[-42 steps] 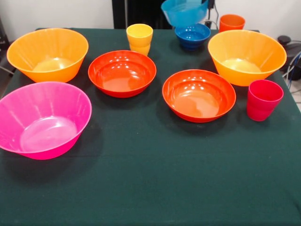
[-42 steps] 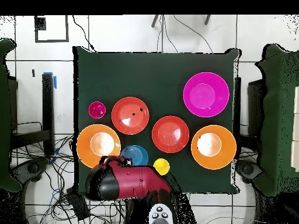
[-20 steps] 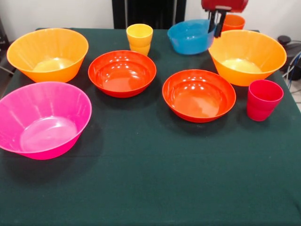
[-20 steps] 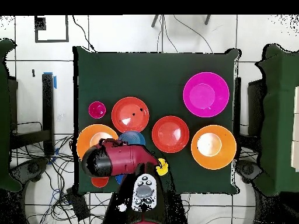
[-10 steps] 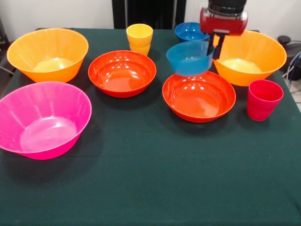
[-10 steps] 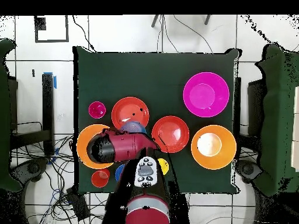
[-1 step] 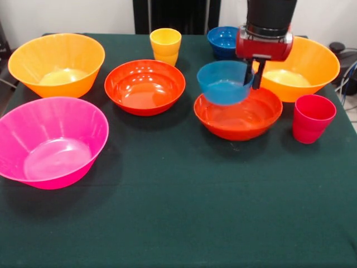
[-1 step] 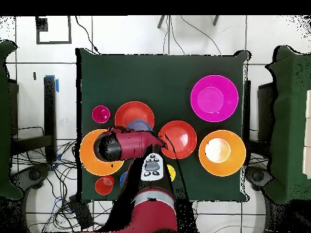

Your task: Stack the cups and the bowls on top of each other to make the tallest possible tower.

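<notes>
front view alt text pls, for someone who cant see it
The gripper holds a small blue bowl by its rim just above a red-orange bowl on a green table. Around them stand other bowls and cups.

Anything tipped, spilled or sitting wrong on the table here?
Only the shallow red-orange plastic bowl under the gripper: its far side looks dipped, as if the held small blue plastic bowl presses on it.

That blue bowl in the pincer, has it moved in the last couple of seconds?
Yes. The blue bowl has come forward from beside the orange cup, down over the red-orange bowl.
</notes>
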